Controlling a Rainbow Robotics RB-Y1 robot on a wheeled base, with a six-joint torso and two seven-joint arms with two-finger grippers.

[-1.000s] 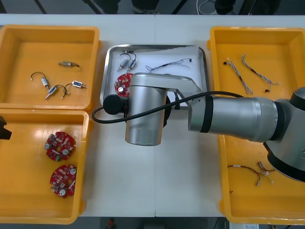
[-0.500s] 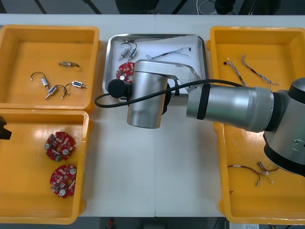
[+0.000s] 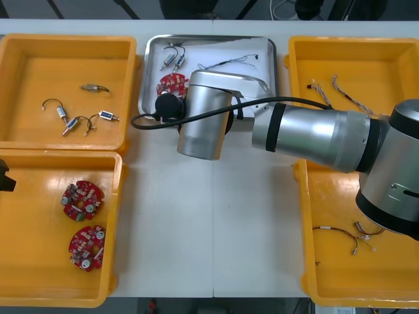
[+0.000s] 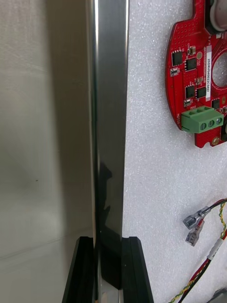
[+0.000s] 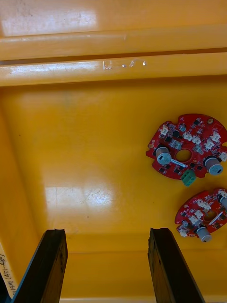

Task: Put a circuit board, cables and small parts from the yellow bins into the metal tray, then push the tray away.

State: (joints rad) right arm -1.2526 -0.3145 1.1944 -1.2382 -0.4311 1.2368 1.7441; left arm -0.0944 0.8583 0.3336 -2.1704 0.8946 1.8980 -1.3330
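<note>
"What's the right arm like, there right of the frame's centre?"

"Brushed silver cylinders, black bands at the joints. A black cable loops off a round black plug."

"And the fingers?"

"2 flat black bars each: right fingers, left fingers."

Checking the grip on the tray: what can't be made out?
Front view: the right arm's wrist covers the right gripper and the metal tray's near edge.
Right wrist view: the tray's circuit board and red and yellow cable run off the edge.
Left wrist view, left gripper over a yellow bin: the nearer bin board is cut off.
</note>
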